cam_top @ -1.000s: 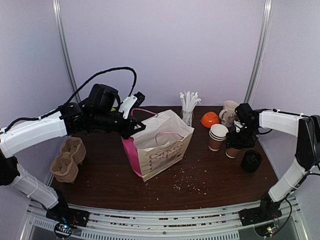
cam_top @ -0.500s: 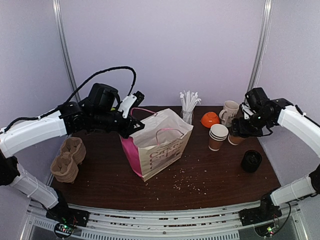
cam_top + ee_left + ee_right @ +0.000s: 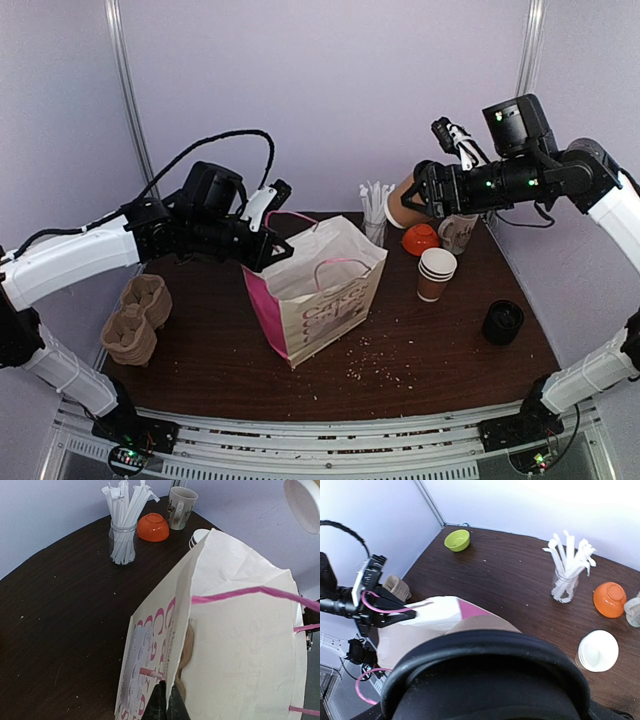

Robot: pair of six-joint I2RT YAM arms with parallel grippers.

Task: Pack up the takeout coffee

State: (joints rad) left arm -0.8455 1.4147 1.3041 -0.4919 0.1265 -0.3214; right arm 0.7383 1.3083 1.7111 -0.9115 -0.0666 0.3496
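My right gripper [image 3: 424, 192] is shut on a takeout coffee cup [image 3: 401, 207], brown with a black lid, and holds it tilted in the air above the straw jar, right of the bag. In the right wrist view the cup's black lid [image 3: 485, 680] fills the lower half and hides the fingers. The white and pink paper bag [image 3: 320, 290] stands open mid-table. My left gripper [image 3: 266, 256] is shut on the bag's upper left edge [image 3: 180, 630]. The cup's white base [image 3: 303, 502] shows at the top right of the left wrist view. A brown cardboard piece [image 3: 186, 650] shows inside the bag.
A stack of lidless cups [image 3: 436, 272] and a stack of black lids [image 3: 502, 322] stand on the right. An orange bowl [image 3: 420, 238], a cream mug [image 3: 460, 232] and a jar of straws [image 3: 376, 215] stand at the back. Cardboard carriers [image 3: 138, 318] lie left. A green bowl [image 3: 457, 540] sits far left.
My right gripper has lifted the lidded cup off the table at the right and carried it up and left toward the bag. The left gripper still holds the bag edge.
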